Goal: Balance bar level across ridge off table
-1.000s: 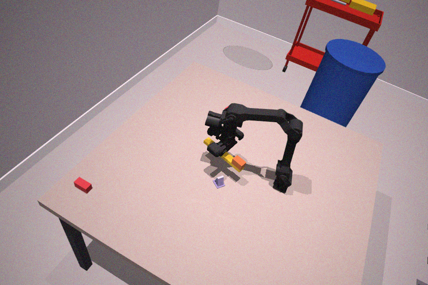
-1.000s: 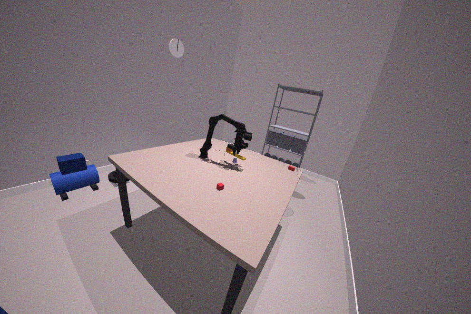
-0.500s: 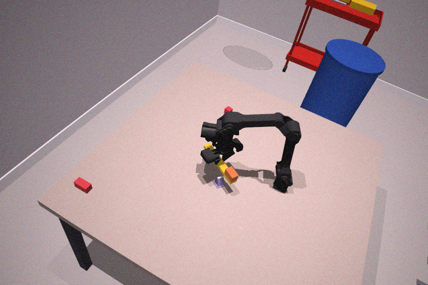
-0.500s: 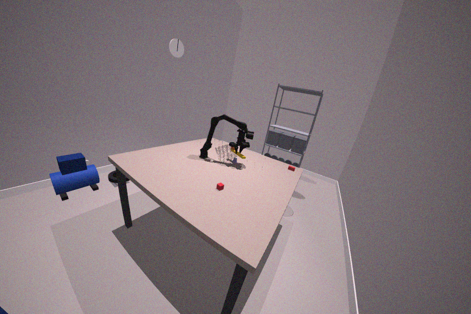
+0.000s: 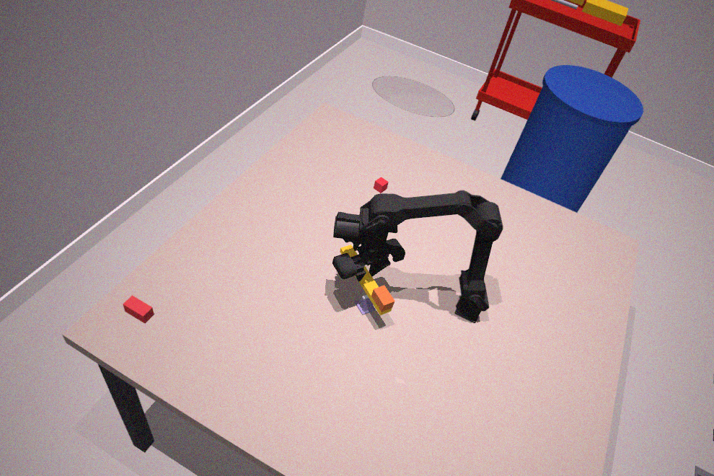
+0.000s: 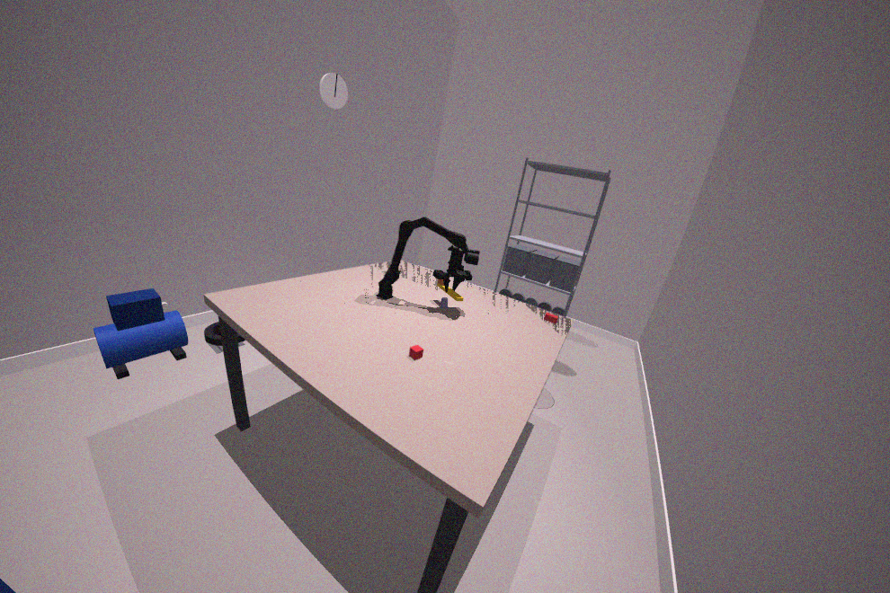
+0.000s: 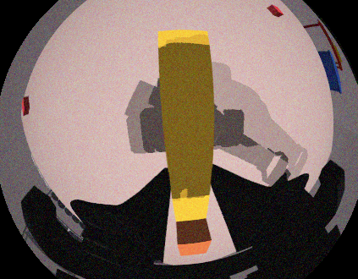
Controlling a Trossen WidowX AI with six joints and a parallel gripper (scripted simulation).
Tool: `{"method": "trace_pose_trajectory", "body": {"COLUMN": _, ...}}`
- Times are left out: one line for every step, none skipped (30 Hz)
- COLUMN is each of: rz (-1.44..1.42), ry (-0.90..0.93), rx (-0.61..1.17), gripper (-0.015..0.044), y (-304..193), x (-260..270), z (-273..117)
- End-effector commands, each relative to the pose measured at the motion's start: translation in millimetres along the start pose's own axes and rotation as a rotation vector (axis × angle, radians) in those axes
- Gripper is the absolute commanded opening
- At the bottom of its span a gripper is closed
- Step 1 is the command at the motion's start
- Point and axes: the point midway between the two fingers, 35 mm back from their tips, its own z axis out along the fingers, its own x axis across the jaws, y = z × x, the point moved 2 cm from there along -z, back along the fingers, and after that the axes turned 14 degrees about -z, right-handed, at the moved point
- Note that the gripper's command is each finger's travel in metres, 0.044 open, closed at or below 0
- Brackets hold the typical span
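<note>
The gripper [image 5: 363, 263] clamped the yellow bar [image 5: 367, 278] above the lilac ridge [image 5: 363, 306]; lowering should centre its balance point, allowing for the orange end [image 5: 384, 298].

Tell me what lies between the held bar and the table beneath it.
In the top view, the small purple ridge sits under the yellow bar, near its orange end; the wrist view hides it behind the bar.
</note>
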Motion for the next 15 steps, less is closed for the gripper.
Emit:
{"method": "trace_pose_trajectory", "body": {"rz": 0.007, "ry": 0.004, "rx": 0.002, "gripper": 0.0000, "y": 0, "x": 0, "z": 6}}
{"method": "trace_pose_trajectory", "body": {"rz": 0.007, "ry": 0.004, "rx": 0.002, "gripper": 0.0000, "y": 0, "x": 0, "z": 8}}
{"method": "trace_pose_trajectory", "body": {"rz": 0.007, "ry": 0.004, "rx": 0.002, "gripper": 0.0000, "y": 0, "x": 0, "z": 9}}
{"method": "trace_pose_trajectory", "body": {"rz": 0.008, "ry": 0.004, "rx": 0.002, "gripper": 0.0000, "y": -1, "x": 0, "z": 11}}
{"method": "trace_pose_trajectory", "body": {"rz": 0.008, "ry": 0.004, "rx": 0.002, "gripper": 0.0000, "y": -1, "x": 0, "z": 13}}
{"method": "trace_pose_trajectory", "body": {"rz": 0.009, "ry": 0.004, "rx": 0.002, "gripper": 0.0000, "y": -1, "x": 0, "z": 14}}
{"method": "trace_pose_trajectory", "body": {"rz": 0.009, "ry": 0.004, "rx": 0.002, "gripper": 0.0000, "y": -1, "x": -1, "z": 16}}
{"method": "trace_pose_trajectory", "body": {"rz": 0.009, "ry": 0.003, "rx": 0.002, "gripper": 0.0000, "y": -1, "x": -1, "z": 18}}
{"method": "trace_pose_trajectory", "body": {"rz": 0.010, "ry": 0.003, "rx": 0.002, "gripper": 0.0000, "y": -1, "x": -1, "z": 19}}
{"method": "trace_pose_trajectory", "body": {"rz": 0.010, "ry": 0.003, "rx": 0.002, "gripper": 0.0000, "y": -1, "x": -1, "z": 21}}
{"method": "trace_pose_trajectory", "body": {"rz": 0.011, "ry": 0.003, "rx": 0.002, "gripper": 0.0000, "y": -1, "x": -1, "z": 22}}
{"method": "trace_pose_trajectory", "body": {"rz": 0.011, "ry": 0.003, "rx": 0.002, "gripper": 0.0000, "y": -1, "x": -2, "z": 24}}
{"method": "trace_pose_trajectory", "body": {"rz": 0.011, "ry": 0.003, "rx": 0.002, "gripper": 0.0000, "y": -1, "x": -2, "z": 26}}
{"method": "trace_pose_trajectory", "body": {"rz": 0.012, "ry": 0.003, "rx": 0.002, "gripper": 0.0000, "y": -1, "x": -2, "z": 27}}
{"method": "trace_pose_trajectory", "body": {"rz": 0.012, "ry": 0.003, "rx": 0.002, "gripper": 0.0000, "y": -2, "x": -2, "z": 29}}
